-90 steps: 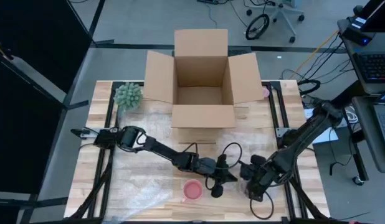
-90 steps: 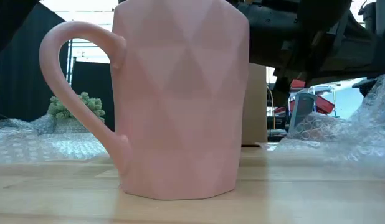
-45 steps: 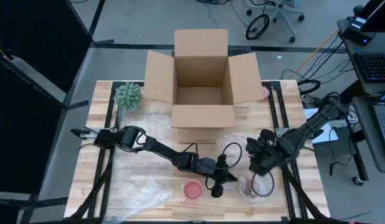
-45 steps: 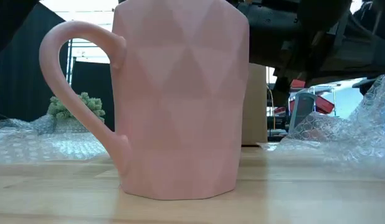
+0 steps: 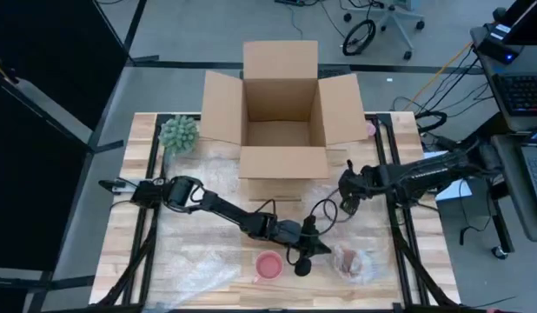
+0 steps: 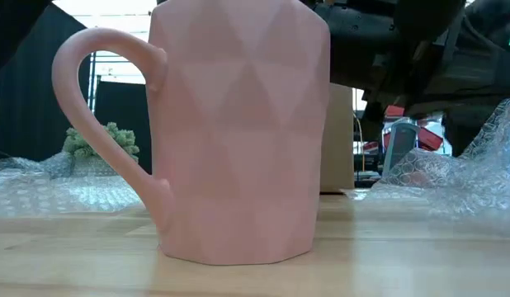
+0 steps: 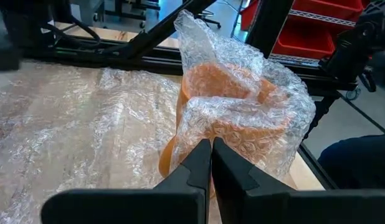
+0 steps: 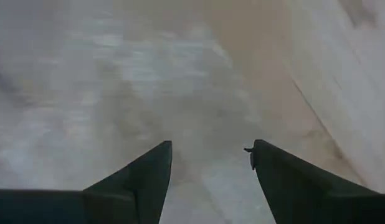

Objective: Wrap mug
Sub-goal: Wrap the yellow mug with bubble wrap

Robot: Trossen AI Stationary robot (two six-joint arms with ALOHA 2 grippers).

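- High view is showing a spiky pale-green ball sitting at the far left corner of the light wooden slatted table, with an open brown cardboard box standing to its right at the table's far edge
- The left arm is reaching from the table's left side across to the near middle, its left gripper lying low over the table between the two mugs
- In the left wrist view the left gripper's two dark fingers are pressing together with nothing between them, pointing at the wrapped mug
- A bare pink faceted ceramic mug is standing upright near the front edge, just left of the left gripper; in the low view this mug is filling the foreground with its handle to the picture's left
- A clear sheet of bubble wrap is lying spread on the table to the left of the bare mug
- An orange-pink mug bundled in clear bubble wrap is resting on the table right of the left gripper, apart from both grippers
- The right gripper is hovering beyond the wrapped mug, near the box's right front corner, and in the right wrist view its fingers are standing apart over the tabletop
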